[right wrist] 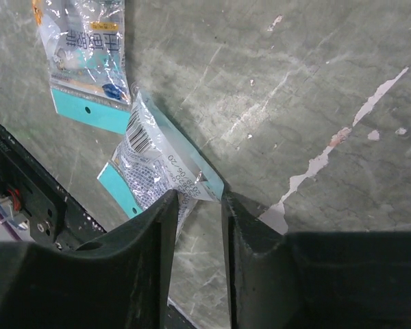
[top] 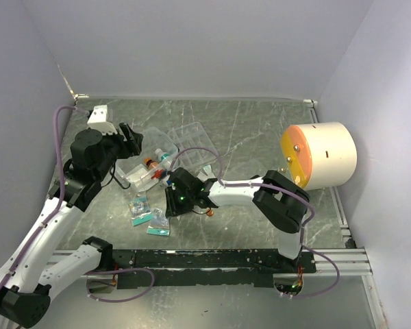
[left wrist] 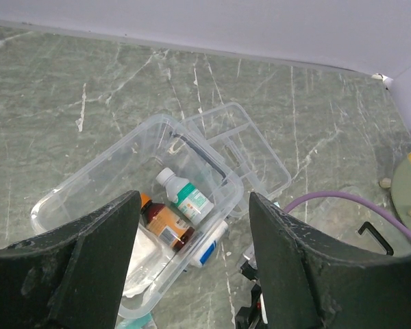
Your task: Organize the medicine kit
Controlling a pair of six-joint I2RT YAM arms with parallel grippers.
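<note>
1. Top external view: the kit (top: pixel 133 168) stands open on the counter (top: pixel 260 130) at far left, with its tray (top: pixel 192 139) touching its right side.
2. The left pincer (left wrist: pixel 192 205) hangs wide above the kit, where bottles (left wrist: pixel 166 225) lie.
3. The right pincer (right wrist: pixel 198 205) is narrow and low near the kit, a packet (right wrist: pixel 157 164) corner in its gap. I cannot tell if they touch.
4. Another packet (right wrist: pixel 89 62) lies just beside.

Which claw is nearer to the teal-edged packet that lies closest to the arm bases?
Right. The right claw sits at a corner of that packet; the left claw hangs open above the medicine kit.
</note>
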